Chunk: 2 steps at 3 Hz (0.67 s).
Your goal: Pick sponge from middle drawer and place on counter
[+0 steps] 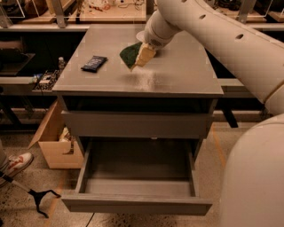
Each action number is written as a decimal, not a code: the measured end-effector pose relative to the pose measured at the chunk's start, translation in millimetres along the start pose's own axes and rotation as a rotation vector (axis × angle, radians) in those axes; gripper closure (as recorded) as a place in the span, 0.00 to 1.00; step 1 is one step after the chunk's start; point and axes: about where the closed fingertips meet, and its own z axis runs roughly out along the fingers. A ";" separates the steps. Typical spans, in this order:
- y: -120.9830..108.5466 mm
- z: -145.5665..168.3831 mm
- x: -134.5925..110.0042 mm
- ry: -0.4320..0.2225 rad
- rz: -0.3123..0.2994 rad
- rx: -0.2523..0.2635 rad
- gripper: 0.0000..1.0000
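Observation:
The sponge (129, 54), dark green face and pale yellow foam, hangs tilted just above the middle of the grey counter (177, 75). My gripper (142, 54) is opening at the sponge's right side, at the end of the big white arm reaching in from the right. The wrist hides most of the fingers. The middle drawer (137, 205) stands pulled out below a closed drawer front, and its inside shows nothing in it.
A flat black packet (93, 63) lies on the counter's left part. A cardboard box (53, 144) stands on the floor left of the cabinet. A shoe (17, 163) and a black stand foot (40, 199) are at lower left. A cluttered workbench (102, 13) runs behind.

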 end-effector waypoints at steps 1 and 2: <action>1.4 1.9 -0.1 0.001 -0.001 -0.003 0.59; 3.0 4.1 -0.7 0.001 -0.002 -0.007 0.36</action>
